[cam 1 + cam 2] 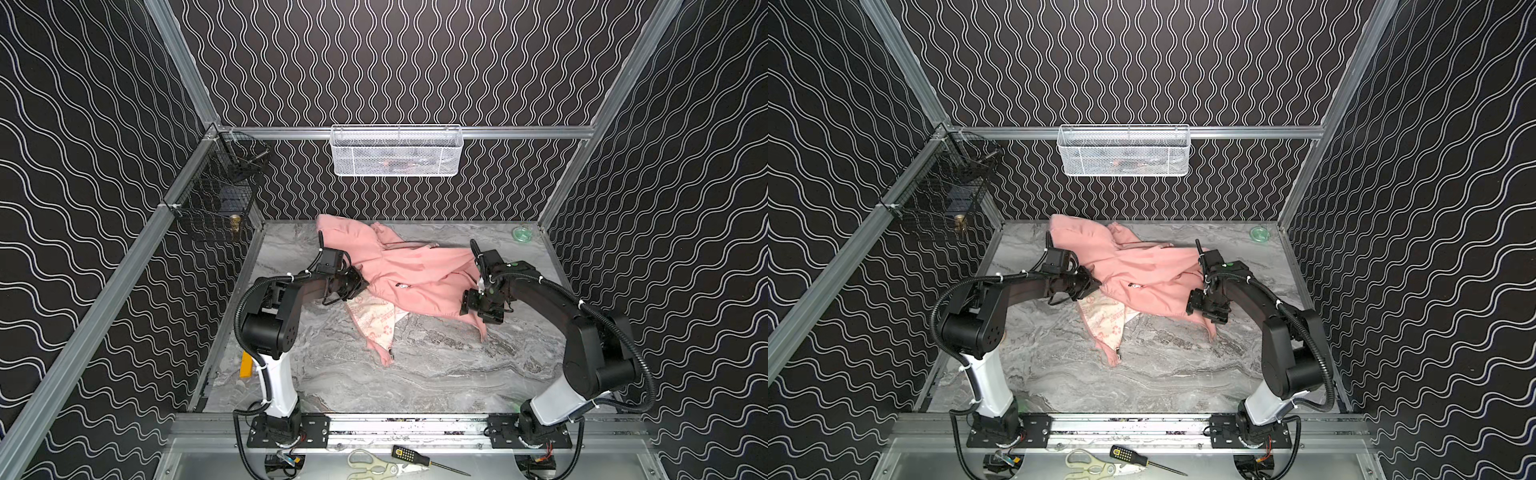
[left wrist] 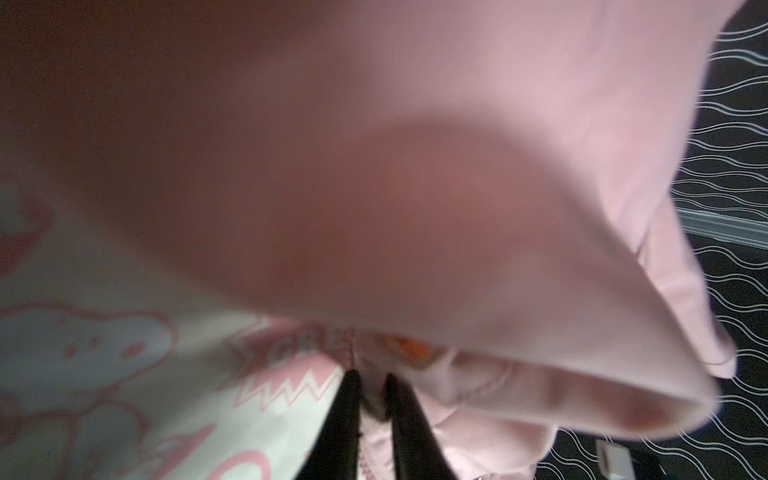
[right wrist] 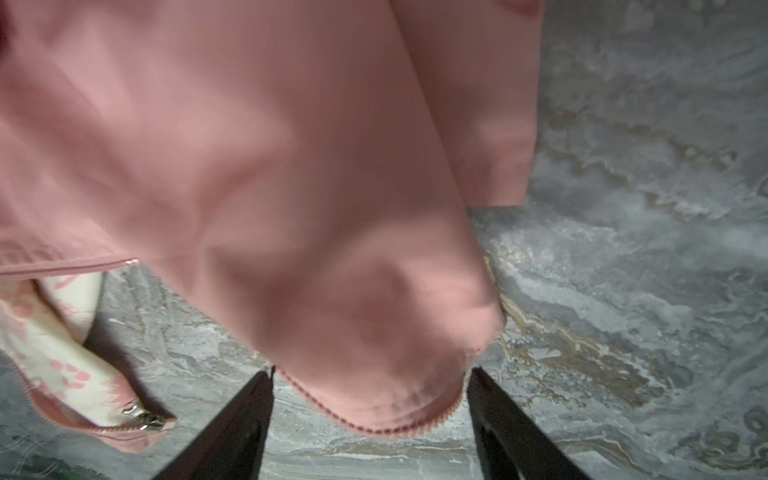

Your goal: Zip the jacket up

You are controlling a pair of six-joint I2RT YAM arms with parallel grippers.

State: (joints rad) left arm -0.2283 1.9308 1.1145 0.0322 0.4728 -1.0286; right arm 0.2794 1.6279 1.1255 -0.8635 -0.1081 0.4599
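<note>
The salmon-pink jacket (image 1: 415,270) (image 1: 1142,270) lies crumpled on the grey marbled table (image 1: 436,374), unzipped, with its cream patterned lining (image 1: 374,316) turned out at the front. My left gripper (image 1: 361,286) (image 1: 1096,284) is at the jacket's left edge. In the left wrist view it (image 2: 370,376) is shut on a fold of pink fabric (image 2: 457,208). My right gripper (image 1: 478,309) (image 1: 1204,307) is at the jacket's right hem. It (image 3: 370,372) is open, and the toothed zipper edge (image 3: 374,426) sags loose between its fingers. The metal zipper slider (image 3: 143,415) lies on the table at the end of the lined flap.
A white mesh basket (image 1: 395,151) hangs on the back rail and a black wire basket (image 1: 216,199) on the left rail. A green round thing (image 1: 521,234) sits at the table's back right corner. Scissors (image 1: 374,463) and a screwdriver (image 1: 415,455) lie on the front ledge.
</note>
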